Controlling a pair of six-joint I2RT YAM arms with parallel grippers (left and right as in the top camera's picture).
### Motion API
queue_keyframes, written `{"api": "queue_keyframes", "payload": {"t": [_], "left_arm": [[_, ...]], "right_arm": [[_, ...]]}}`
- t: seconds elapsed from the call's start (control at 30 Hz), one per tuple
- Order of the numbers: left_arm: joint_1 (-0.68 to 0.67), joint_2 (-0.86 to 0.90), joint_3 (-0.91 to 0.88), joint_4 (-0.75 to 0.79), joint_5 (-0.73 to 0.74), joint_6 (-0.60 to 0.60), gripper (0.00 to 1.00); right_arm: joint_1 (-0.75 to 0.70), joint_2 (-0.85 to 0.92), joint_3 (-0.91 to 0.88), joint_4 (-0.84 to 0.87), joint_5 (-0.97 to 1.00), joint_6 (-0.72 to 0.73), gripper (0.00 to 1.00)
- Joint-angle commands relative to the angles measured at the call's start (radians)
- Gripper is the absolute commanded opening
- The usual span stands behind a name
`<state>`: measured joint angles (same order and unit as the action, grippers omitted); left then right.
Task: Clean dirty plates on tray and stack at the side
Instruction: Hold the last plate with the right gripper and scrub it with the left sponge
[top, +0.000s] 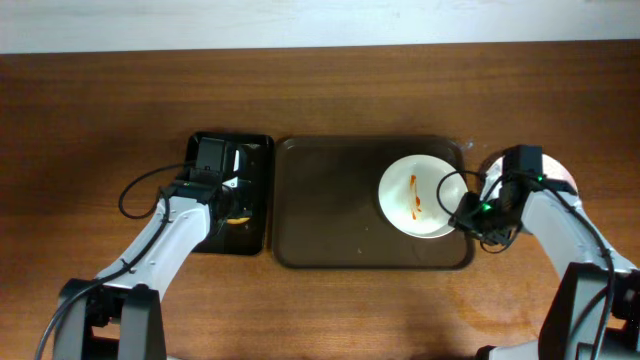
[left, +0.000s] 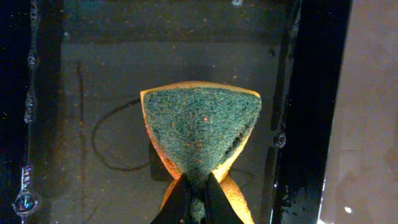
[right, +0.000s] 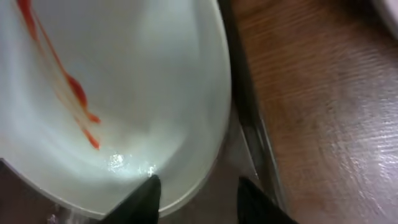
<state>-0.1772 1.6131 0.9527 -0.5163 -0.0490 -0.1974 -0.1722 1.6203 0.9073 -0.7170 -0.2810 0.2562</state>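
Left pincer (left: 196, 190) is clamped tight on a folded green-and-orange scouring sponge (left: 199, 124), over the wet narrow black tray (left: 311, 93). Right pincer (right: 198, 198) is spread wide, one finger over the round white plate (right: 137, 74), one outside its rim. That plate, red sauce streak (right: 74, 90) across it, sits at the right end of the large dark-brown rectangular tray (top: 330, 210).

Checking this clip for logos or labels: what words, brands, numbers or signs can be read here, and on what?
No readable text in any view. The round white plate with a red sauce streak, the large dark-brown rectangular tray, the narrow black tray, the green-and-orange sponge and the brown wood-grain tabletop all show none.
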Motion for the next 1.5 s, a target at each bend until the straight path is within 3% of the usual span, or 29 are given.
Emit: {"api": "queue_keyframes", "payload": {"t": [0.0, 0.07, 0.2, 0.33, 0.57, 0.93, 1.03, 1.27, 1.47], "left_arm": [[0.003, -0.023, -0.003, 0.003, 0.008, 0.02, 0.0], [0.003, -0.023, -0.003, 0.003, 0.008, 0.02, 0.0], [0.003, -0.024, -0.003, 0.006, 0.008, 0.02, 0.0], [0.003, -0.061, 0.009, 0.015, 0.07, 0.021, 0.0], [-0.051, -0.134, 0.013, 0.159, 0.525, 0.02, 0.0], [-0.344, 0.009, 0.013, 0.362, 0.543, -0.241, 0.0], [-0.401, 0.09, 0.013, 0.436, 0.546, -0.366, 0.0], [-0.471, 0.196, 0.013, 0.562, 0.594, -0.52, 0.0], [-0.502, 0.248, 0.013, 0.636, 0.603, -0.525, 0.0]], "right_arm": [[0.037, -0.005, -0.06, 0.072, 0.034, 0.102, 0.3], [0.049, -0.005, -0.089, 0.12, 0.05, 0.15, 0.15], [0.079, -0.005, -0.11, 0.161, 0.048, 0.172, 0.04], [0.16, -0.005, -0.11, 0.196, 0.048, 0.174, 0.04], [0.294, -0.005, -0.11, 0.312, 0.05, 0.307, 0.04], [0.319, -0.005, -0.11, 0.32, 0.05, 0.307, 0.04], [0.319, -0.005, -0.11, 0.31, 0.05, 0.306, 0.04], [0.319, -0.005, -0.11, 0.306, 0.05, 0.306, 0.04], [0.319, -0.005, -0.11, 0.303, 0.05, 0.306, 0.04]]}}
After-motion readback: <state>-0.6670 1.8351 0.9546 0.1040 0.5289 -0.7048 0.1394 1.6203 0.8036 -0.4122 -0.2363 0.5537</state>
